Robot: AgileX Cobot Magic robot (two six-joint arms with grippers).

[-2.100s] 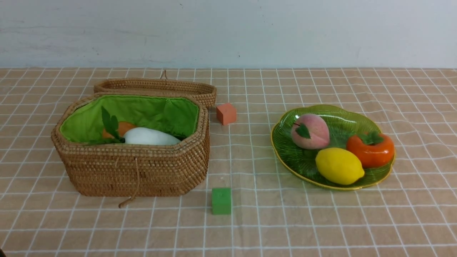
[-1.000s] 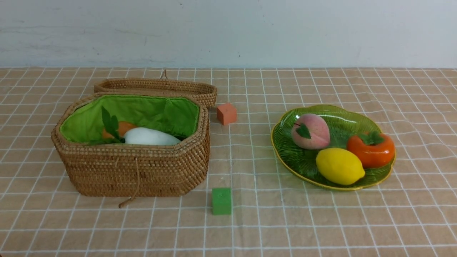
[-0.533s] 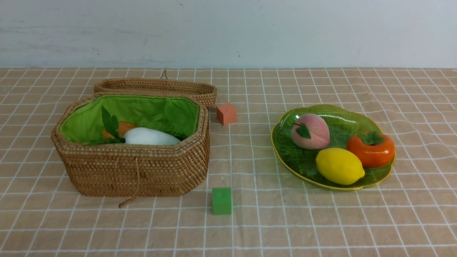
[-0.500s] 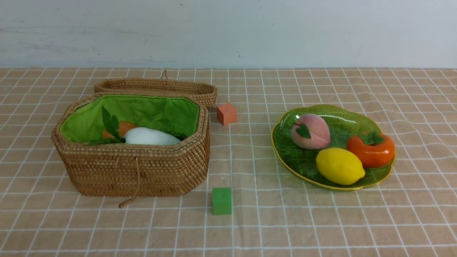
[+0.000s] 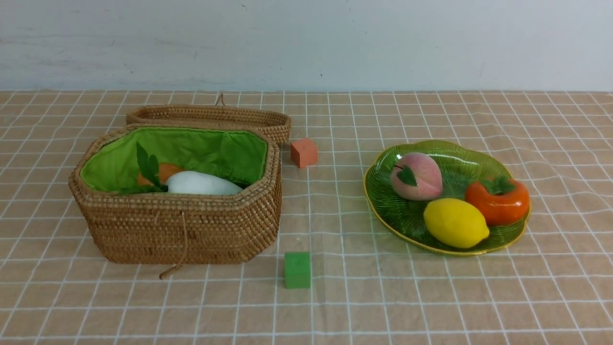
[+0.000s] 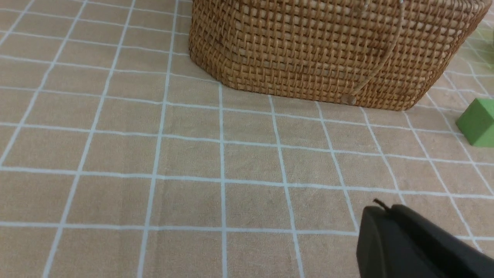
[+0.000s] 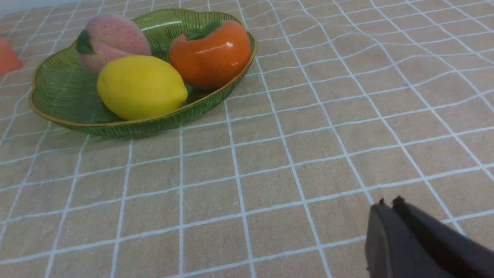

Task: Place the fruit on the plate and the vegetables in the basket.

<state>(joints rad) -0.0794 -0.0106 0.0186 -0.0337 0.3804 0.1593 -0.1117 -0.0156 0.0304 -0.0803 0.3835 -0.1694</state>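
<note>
The green leaf-shaped plate [image 5: 459,156] at the right holds the pink peach [image 5: 415,176], the yellow lemon [image 5: 455,223] and the orange persimmon [image 5: 498,201]. The open wicker basket [image 5: 182,225] at the left holds the white radish [image 5: 201,183] and an orange vegetable [image 5: 165,171] behind green leaves; other vegetables are hidden. Neither arm shows in the front view. My left gripper [image 6: 382,210] is shut and empty over bare cloth, short of the basket [image 6: 328,50]. My right gripper [image 7: 388,206] is shut and empty, well short of the plate [image 7: 58,92].
The basket's woven lid [image 5: 210,117] lies behind it. An orange cube [image 5: 303,152] sits beside the lid, and a green cube [image 5: 297,270] lies near the basket's front right corner. A checked tan cloth covers the table.
</note>
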